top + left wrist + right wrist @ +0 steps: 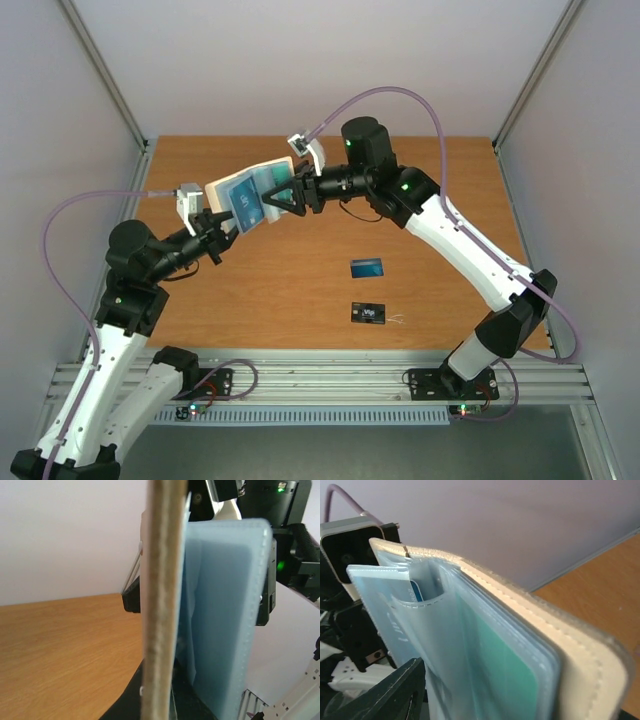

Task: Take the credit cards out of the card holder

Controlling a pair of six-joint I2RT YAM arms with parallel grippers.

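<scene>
The card holder (250,190) is held in the air above the table's far middle, between both grippers. My left gripper (218,228) is shut on its lower left edge. My right gripper (283,198) is open around its right side. The right wrist view shows its beige rim (560,645) and clear sleeves, with a teal-green card (515,675) inside and a blue card edge (417,591) in another pocket. The left wrist view shows the holder (225,610) edge-on. A blue card (367,267) and a black card (368,313) lie flat on the table.
The wooden table (300,290) is walled by grey panels at left, right and back. Both arms reach over its far half. A metal rail (330,380) with the arm bases runs along the near edge.
</scene>
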